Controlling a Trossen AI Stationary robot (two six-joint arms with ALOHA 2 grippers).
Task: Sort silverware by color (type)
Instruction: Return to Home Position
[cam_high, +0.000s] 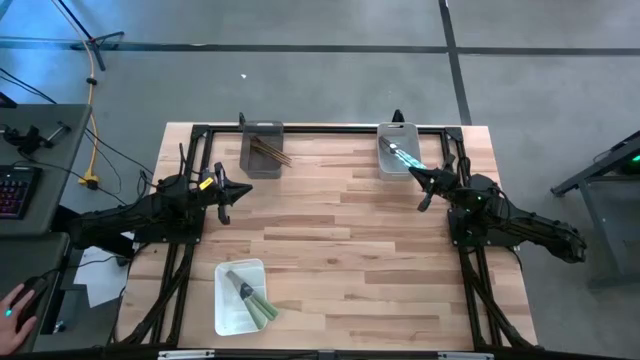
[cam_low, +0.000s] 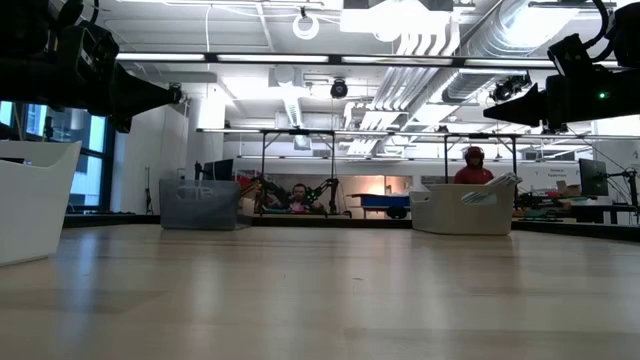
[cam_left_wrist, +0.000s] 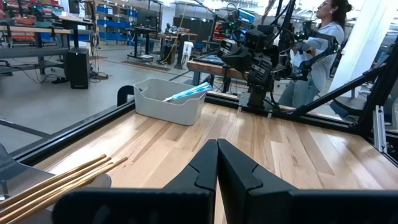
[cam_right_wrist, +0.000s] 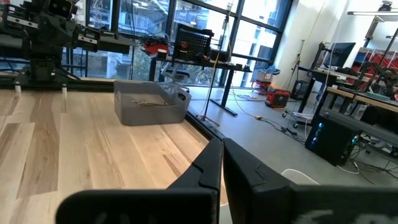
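**A:** Silverware (cam_high: 245, 288) is found only in bins. Green pieces (cam_high: 262, 310) are in the white bin (cam_high: 226, 312) at the table's (cam_high: 350, 250) near edge. Brown sticks (cam_high: 272, 152) are in the dark bin (cam_high: 250, 164) at the far edge, and teal ones (cam_high: 403, 154) in the grey bin (cam_high: 386, 164) by the far right corner.

**B:** Is anything left?

**A:** Nothing loose is seen on the wood, so sorting is judged done. The left gripper (cam_left_wrist: 217, 149) is poised near the left edge and the right gripper (cam_right_wrist: 222, 149) near the right. Both pairs of jaws are pressed together, with nothing pinched.

**B:** And the room?

**A:** A concrete floor (cam_high: 300, 80) and a person (cam_left_wrist: 326, 28) are seen beyond.
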